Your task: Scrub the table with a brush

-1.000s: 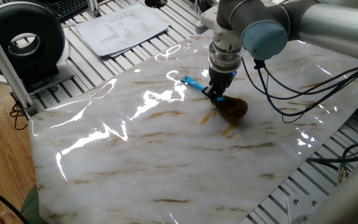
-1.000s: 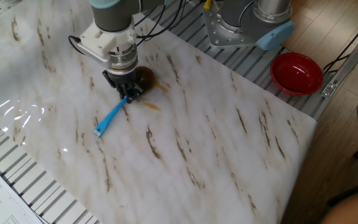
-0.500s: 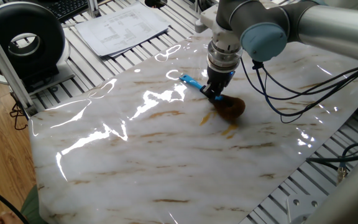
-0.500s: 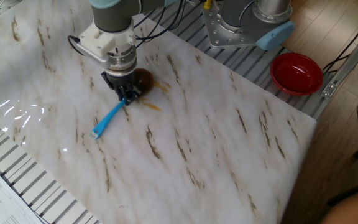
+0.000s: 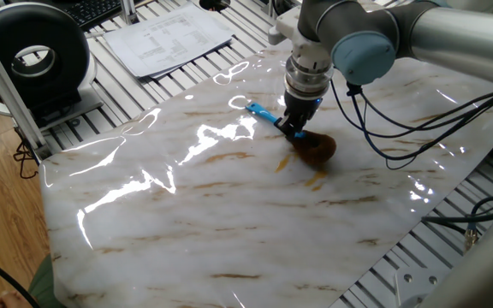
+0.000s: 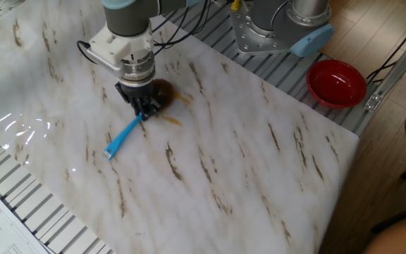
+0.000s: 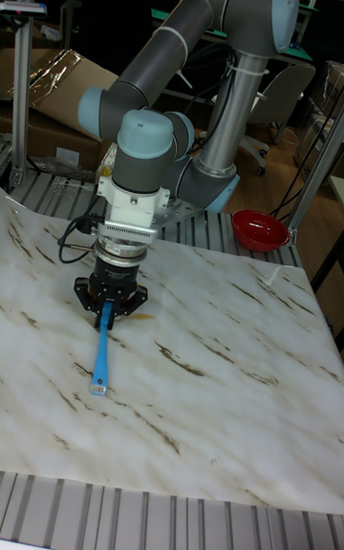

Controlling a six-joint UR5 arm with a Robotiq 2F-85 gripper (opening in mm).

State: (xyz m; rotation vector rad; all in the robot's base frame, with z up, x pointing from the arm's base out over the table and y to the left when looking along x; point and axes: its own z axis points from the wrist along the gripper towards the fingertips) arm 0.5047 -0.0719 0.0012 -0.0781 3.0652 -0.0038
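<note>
— Brush (image 5: 312, 145) down on the table (image 5: 229, 222), folks: fuzzy brown head pressed to the marble, thin blue handle sticking out low and slanted from under the wrist.

— And who has it? The hand (image 5: 295, 128) comes straight down from above, fingers closed on the handle right next to the head.

— Show me from the other side.

— From the other fixed view the hand (image 6: 141, 104) covers part of the head; much of the brown shows beside it, while the blue handle of the brush (image 6: 122, 137) runs toward the near edge of the table (image 6: 245, 155) and its far tip lies on or just over the marble.

— Any mess around it?

— Orange-brown stain (image 6: 173, 121) just beside the head, smeared in a short streak. In the first fixed view the same stain (image 5: 316, 179) lies right below the head.

— And the tall view?

— Hand (image 7: 107, 307) pointing down, black fingers pinching the top of the handle, brush (image 7: 99, 353) hanging toward the camera across the table (image 7: 210, 416). The head itself is hidden behind the hand there.

— Anything off the marble?

— Red bowl (image 6: 337, 82) past the far corner, well apart from the action, and papers (image 5: 168, 37) on the ribbed frame beyond the opposite side.
</note>
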